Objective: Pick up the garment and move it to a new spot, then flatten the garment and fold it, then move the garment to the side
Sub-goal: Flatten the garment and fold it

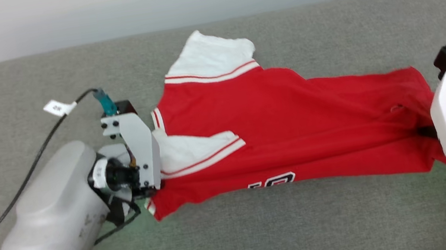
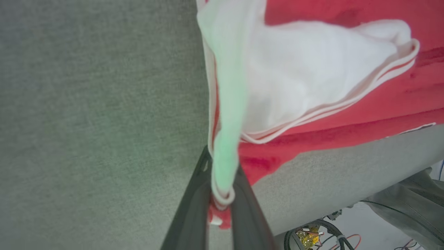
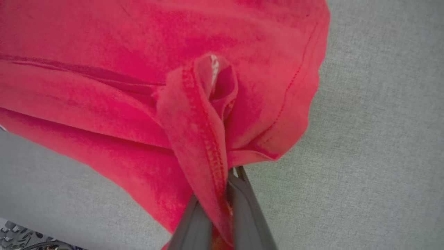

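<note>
Left gripper [image 2: 223,163] clamps the striped trim [image 2: 225,198] of the garment [image 1: 293,128] at nine o'clock, and right gripper [image 3: 222,184] clamps its red hem [image 3: 208,139] at three. Between them the garment spans the grey surface [image 1: 238,236], its black lettering [image 1: 272,180] mostly folded under at six o'clock.

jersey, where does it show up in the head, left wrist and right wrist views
Head view: jersey stretched across the middle.
Left wrist view: upper right, striped trim pinched in left claw.
Right wrist view: upper left to centre, red hem pinched in right claw.
Shared landmark: grey cloth surface under it.
</note>
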You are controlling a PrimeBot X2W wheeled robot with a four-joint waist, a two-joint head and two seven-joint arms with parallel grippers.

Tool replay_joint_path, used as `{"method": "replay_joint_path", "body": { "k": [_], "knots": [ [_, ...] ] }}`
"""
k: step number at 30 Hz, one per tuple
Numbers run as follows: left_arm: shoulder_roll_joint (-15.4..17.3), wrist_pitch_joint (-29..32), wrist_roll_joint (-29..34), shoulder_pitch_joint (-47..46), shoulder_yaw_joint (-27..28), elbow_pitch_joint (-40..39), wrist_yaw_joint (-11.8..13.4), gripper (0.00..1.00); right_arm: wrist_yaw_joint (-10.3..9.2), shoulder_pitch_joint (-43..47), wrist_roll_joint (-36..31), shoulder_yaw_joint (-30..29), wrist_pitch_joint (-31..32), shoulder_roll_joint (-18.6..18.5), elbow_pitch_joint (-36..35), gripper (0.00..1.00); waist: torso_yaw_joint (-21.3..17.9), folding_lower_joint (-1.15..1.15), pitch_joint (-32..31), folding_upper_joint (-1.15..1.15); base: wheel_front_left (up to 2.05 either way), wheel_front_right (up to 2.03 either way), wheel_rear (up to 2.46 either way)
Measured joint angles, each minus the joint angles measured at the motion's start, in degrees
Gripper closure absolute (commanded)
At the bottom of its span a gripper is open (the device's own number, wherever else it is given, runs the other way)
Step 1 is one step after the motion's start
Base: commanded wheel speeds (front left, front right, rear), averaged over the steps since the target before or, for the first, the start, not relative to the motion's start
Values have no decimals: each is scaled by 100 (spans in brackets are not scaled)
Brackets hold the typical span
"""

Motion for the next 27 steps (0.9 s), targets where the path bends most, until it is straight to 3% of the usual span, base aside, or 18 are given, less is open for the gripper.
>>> {"method": "replay_joint_path", "body": {
  "k": [8,14,26,27],
  "knots": [
    [341,296,-36,492,-115,-1006,444,100,0,671,112,-266,170,-263,-665,100,160,0,-70,0,0,0,0],
    [538,267,-31,796,-144,-1478,666,100,0,1032,43,-430,144,-112,-872,100,141,0,107,0,0,0,0],
    [413,120,-24,772,-109,-1077,608,100,-1,689,-210,-187,-232,296,-276,100,-63,0,487,0,0,0,0],
    [400,119,-16,750,-125,-1040,575,73,-1,651,-211,-155,-255,310,-221,100,-77,0,489,0,0,0,0]
  ]
}}
